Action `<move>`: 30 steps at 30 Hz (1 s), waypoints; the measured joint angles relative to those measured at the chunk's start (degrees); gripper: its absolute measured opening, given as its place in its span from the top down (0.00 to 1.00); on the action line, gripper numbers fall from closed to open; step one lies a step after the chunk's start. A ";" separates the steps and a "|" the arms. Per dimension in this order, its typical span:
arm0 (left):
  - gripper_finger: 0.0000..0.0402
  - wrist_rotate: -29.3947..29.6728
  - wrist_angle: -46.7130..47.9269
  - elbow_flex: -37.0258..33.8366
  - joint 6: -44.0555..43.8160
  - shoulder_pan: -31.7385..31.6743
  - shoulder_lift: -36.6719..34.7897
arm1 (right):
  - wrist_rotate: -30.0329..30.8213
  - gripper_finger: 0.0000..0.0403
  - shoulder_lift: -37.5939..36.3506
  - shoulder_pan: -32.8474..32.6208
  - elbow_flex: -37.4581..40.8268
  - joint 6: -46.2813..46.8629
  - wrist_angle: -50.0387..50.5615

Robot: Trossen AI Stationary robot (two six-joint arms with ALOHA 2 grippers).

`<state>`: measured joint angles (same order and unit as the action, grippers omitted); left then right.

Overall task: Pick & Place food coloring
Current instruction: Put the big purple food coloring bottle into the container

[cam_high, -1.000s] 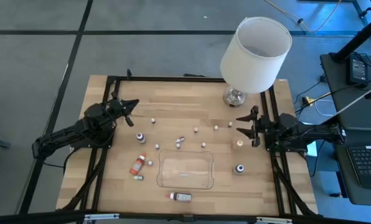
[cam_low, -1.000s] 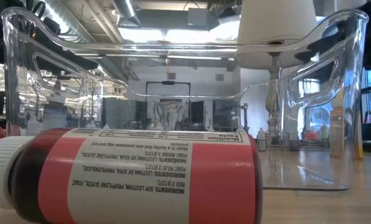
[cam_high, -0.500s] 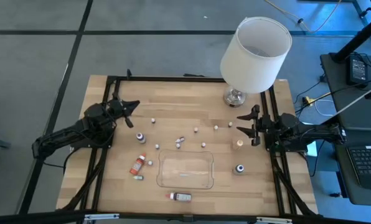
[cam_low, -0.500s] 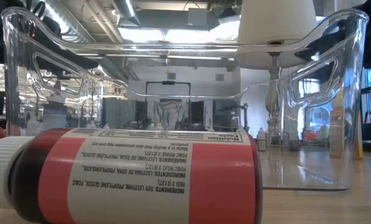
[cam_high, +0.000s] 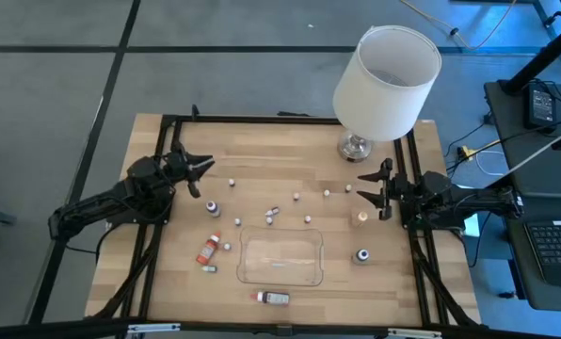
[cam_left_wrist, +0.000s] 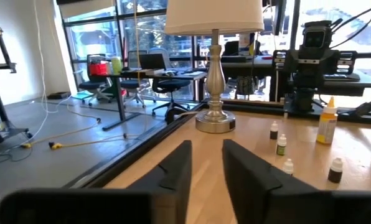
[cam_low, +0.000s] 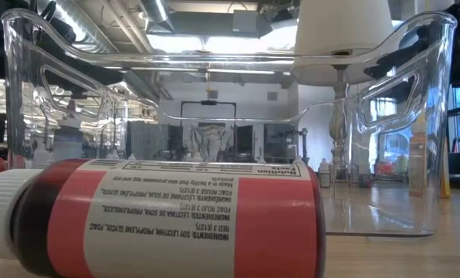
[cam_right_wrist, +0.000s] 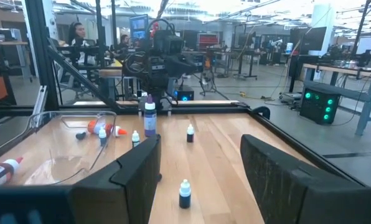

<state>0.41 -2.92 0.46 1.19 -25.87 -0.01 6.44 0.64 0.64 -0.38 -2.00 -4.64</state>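
Observation:
Several tiny food coloring bottles stand or lie scattered on the wooden table: a red one (cam_high: 208, 250), a dark one (cam_high: 212, 207), another dark one (cam_high: 362, 255), and a red one on its side (cam_high: 273, 298) that fills the low view (cam_low: 176, 224). My left gripper (cam_high: 198, 174) hovers level at the table's left, open by a narrow gap (cam_left_wrist: 205, 168), with nothing between its fingers. At the table's right, my right gripper (cam_high: 375, 190) hovers level and part open (cam_right_wrist: 201, 180), a dark bottle (cam_right_wrist: 184, 193) ahead of it.
A clear plastic tray (cam_high: 280, 259) sits at the near middle of the table. A lamp with a white shade (cam_high: 386, 68) stands at the far right on its metal base (cam_high: 354, 148). A tan bottle (cam_high: 360, 217) stands near my right gripper.
My left gripper has opened from shut to a narrow gap, staying in place. Nothing else has moved.

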 joint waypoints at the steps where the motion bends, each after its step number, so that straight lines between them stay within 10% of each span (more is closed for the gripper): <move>1: 0.73 0.04 -0.02 0.01 0.00 0.00 0.00 | 0.00 0.45 0.00 0.00 -0.02 0.02 0.02; 10: 0.56 -2.12 0.02 0.01 -5.11 0.00 0.00 | 0.04 0.45 0.00 0.00 -0.02 0.02 0.32; 30: 0.56 -1.93 0.04 0.01 -9.44 0.00 0.00 | 0.13 0.45 0.00 0.00 -0.02 -4.70 0.20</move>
<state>-1.52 -2.87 0.47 -8.25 -25.87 -0.01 6.57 0.64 0.64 -0.40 -6.70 -4.45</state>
